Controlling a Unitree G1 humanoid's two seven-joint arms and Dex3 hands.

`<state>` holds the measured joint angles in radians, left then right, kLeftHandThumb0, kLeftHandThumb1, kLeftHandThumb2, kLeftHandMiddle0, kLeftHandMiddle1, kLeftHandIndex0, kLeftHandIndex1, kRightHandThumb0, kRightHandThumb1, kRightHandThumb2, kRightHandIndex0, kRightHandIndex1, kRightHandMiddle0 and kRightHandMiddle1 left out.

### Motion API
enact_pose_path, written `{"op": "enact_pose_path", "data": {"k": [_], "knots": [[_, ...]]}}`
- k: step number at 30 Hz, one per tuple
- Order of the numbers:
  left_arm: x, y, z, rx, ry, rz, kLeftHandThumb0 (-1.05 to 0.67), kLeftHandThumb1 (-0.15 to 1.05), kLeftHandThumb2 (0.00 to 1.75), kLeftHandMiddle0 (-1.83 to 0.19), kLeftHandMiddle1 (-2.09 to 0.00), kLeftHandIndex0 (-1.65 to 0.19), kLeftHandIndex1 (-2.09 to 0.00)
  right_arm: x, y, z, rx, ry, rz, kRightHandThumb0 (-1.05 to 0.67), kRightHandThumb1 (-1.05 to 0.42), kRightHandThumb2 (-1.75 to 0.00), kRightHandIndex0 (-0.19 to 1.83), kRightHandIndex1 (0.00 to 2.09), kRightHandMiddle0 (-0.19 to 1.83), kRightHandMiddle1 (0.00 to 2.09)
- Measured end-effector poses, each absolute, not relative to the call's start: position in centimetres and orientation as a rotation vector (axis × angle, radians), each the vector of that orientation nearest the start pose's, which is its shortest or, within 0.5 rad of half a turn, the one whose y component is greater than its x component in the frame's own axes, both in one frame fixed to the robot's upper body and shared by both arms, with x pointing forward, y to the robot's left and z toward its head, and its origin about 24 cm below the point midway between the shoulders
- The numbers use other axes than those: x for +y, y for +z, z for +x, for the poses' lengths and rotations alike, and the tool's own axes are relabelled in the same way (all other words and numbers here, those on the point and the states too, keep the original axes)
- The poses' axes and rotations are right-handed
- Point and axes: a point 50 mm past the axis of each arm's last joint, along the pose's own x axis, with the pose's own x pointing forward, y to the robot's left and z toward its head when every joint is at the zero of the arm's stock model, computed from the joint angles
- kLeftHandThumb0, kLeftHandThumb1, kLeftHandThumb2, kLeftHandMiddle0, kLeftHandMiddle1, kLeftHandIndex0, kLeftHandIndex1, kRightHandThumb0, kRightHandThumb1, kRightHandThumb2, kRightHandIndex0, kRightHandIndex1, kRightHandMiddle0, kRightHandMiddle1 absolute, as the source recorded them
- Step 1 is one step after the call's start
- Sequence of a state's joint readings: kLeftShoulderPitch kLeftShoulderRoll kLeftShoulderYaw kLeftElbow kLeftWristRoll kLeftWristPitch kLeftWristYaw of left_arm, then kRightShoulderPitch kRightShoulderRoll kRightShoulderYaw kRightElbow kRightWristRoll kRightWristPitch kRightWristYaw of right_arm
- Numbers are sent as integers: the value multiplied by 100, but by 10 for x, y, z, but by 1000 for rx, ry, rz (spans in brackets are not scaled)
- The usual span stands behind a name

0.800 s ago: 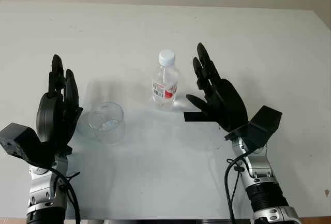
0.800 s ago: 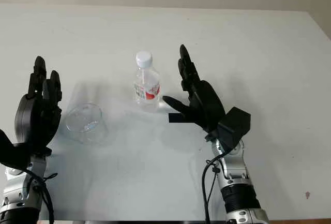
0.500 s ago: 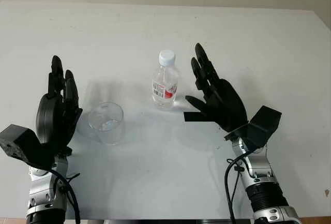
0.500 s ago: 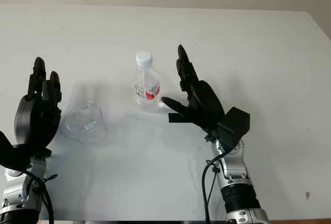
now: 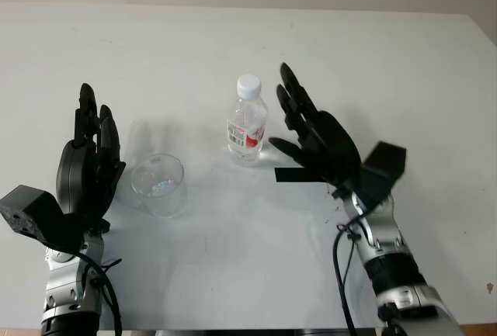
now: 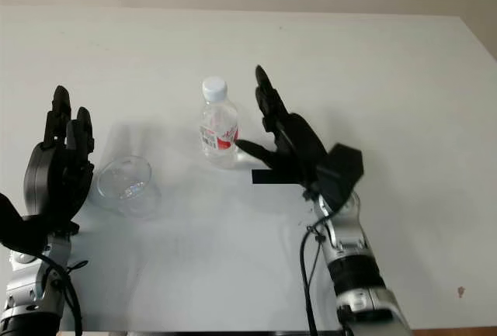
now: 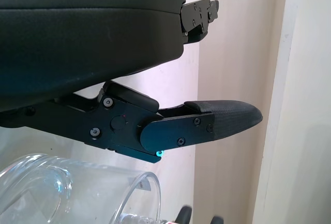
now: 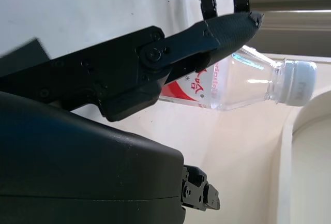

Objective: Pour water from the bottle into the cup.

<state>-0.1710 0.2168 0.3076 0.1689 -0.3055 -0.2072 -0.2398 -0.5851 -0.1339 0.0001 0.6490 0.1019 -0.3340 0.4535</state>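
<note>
- Left hand (image 5: 87, 167) at the lower left of the left eye view, open and holding nothing, palm turned toward the middle, fingers pointing up the frame, just beside the cup but not touching it
- Clear plastic cup (image 5: 159, 184) left of centre, upright on the white table (image 5: 388, 64), with no water visible inside; its rim also shows close to the left hand's fingers (image 7: 207, 123) in the left wrist view
- Small clear water bottle (image 5: 248, 129) at centre, upright, white cap still on, red and white label around its middle, well apart from the cup
- Right hand (image 5: 314, 139) just right of the bottle, open, thumb reaching toward the bottle's base, fingers raised beside it; no firm grasp on it can be seen
</note>
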Motion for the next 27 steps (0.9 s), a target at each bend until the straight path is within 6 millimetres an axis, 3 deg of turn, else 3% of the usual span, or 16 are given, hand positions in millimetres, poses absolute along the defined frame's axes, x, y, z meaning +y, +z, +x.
{"op": "enact_pose_path", "data": {"k": [9,20,27], "knots": [[249,88,275,-295,65,-79,-75,105,54,19,0,19,0,-102,89,363,-183,592,-161,-103,-99,-5,-19,0,-19,0],[248,89,278,-308,75,-89,-74,105,54,19,0,19,0,-92,87,365,-175,682,-197,-104,-98,-5,-19,0,-19,0],[248,89,278,-309,84,-92,-74,105,54,19,0,19,0,-84,90,364,-188,734,-149,-93,-93,-4,-19,0,-19,0]]}}
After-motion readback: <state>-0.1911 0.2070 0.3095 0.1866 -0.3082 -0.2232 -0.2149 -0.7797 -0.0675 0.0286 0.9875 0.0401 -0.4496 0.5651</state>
